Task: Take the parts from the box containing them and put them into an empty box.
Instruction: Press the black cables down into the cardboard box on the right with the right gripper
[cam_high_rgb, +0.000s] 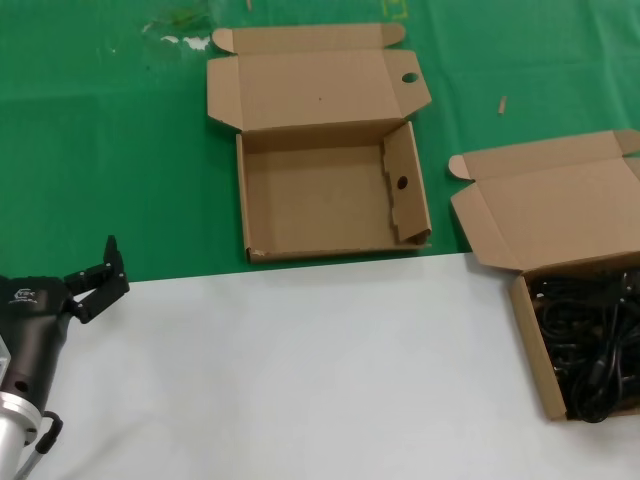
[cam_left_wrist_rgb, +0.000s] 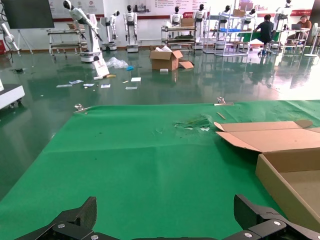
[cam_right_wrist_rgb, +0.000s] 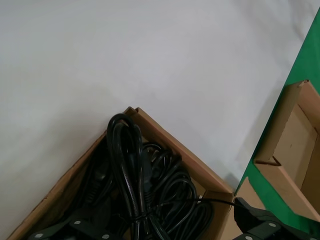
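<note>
cords (cam_right_wrist_rgb: 145, 185) under open right tool (cam_right_wrist_rgb: 165, 227); left tool (cam_high_rgb: 95, 280) open, empty.

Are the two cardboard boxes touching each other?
Apart. The head view shows green cloth between the empty box and the box of cords.

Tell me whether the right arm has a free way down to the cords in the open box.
Probably yes. The box stands with its lid folded back, the cords lie uncovered, and the right gripper, open, hangs just above them with nothing between.
</note>
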